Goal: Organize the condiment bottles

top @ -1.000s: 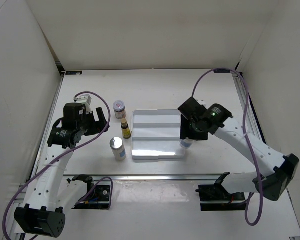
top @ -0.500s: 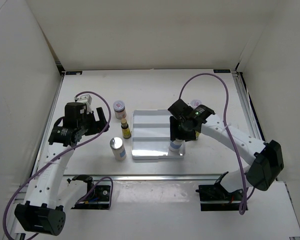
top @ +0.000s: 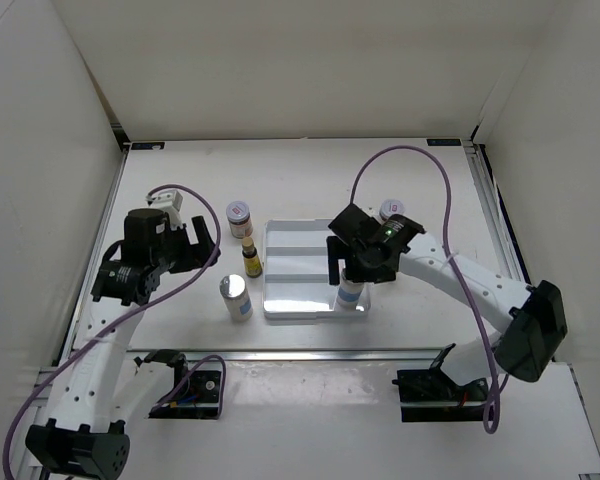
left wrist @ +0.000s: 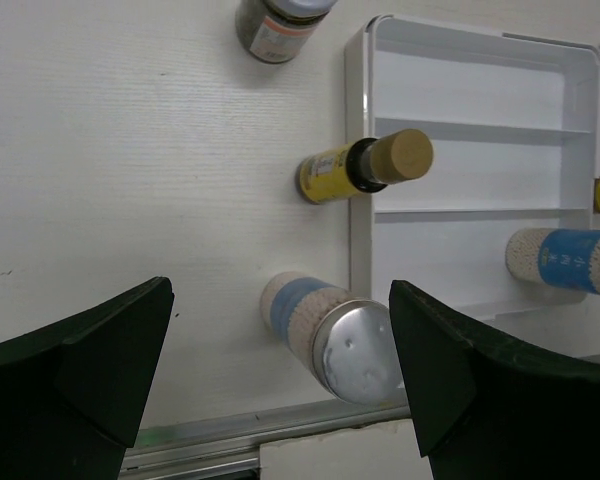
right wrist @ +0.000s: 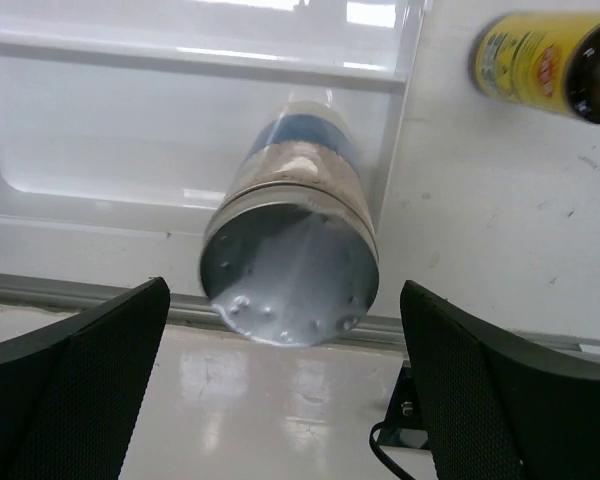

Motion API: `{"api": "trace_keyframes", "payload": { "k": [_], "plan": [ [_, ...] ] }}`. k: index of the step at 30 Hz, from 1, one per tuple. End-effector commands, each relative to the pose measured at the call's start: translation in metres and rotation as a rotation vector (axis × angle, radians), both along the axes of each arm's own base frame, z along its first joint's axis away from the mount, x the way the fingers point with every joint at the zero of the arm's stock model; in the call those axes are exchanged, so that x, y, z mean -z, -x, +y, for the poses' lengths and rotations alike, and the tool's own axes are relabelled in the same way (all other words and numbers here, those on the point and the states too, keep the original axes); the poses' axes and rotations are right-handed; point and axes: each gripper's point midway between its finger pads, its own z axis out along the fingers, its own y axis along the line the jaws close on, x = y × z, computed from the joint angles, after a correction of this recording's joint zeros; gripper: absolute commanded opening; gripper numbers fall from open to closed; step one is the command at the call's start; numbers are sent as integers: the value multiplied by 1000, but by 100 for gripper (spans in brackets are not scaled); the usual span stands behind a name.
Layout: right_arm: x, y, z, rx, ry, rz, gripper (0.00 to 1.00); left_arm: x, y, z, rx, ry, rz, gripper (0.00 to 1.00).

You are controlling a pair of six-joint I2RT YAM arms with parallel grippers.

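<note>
A white bottle with a blue label and silver cap [right wrist: 290, 262] stands upright in the near right corner of the white tray [top: 300, 262]. My right gripper [top: 350, 268] hangs open over it, with a finger on either side and clear of the cap. A second white silver-capped bottle [top: 236, 297] stands left of the tray, with a small yellow-labelled bottle [top: 251, 260] and a squat jar [top: 239, 213] behind it. My left gripper [top: 202, 246] is open and empty, to the left of these. Another jar [top: 390, 209] stands right of the tray, and a second yellow bottle [right wrist: 540, 65] shows in the right wrist view.
The tray has three long compartments, and only the nearest one holds a bottle. A metal rail [top: 310, 352] runs along the table's near edge just in front of the tray. White walls close in the left, back and right sides.
My right arm carried the white bottle leftward from the tray's right edge into the near right corner, then opened its jaws. The left arm barely shifted.
</note>
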Motion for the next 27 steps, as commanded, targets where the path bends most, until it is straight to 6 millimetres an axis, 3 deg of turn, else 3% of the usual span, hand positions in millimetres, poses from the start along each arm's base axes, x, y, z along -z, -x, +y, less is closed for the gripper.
{"api": "trace_keyframes", "payload": {
  "k": [1,4,7,10,14,27],
  "plan": [
    [-50,-15,-5,24,-23,-165,99,-31,3,-17,85,55,-87,100],
    [-73,-14,-5,3,-87,-240,99,-42,9,-32,160,102,-84,100],
    [-87,-11,-10,-12,-141,-298,99,-30,18,-55,260,137,-8,100],
    [-96,-6,-18,-9,-179,-329,99,-20,26,-62,295,84,28,100],
    [-89,0,-24,-10,-172,-323,99,-11,43,-74,324,64,81,100],
    [-85,3,-28,-10,-168,-320,99,40,39,-57,114,-79,286,100]
  ]
}}
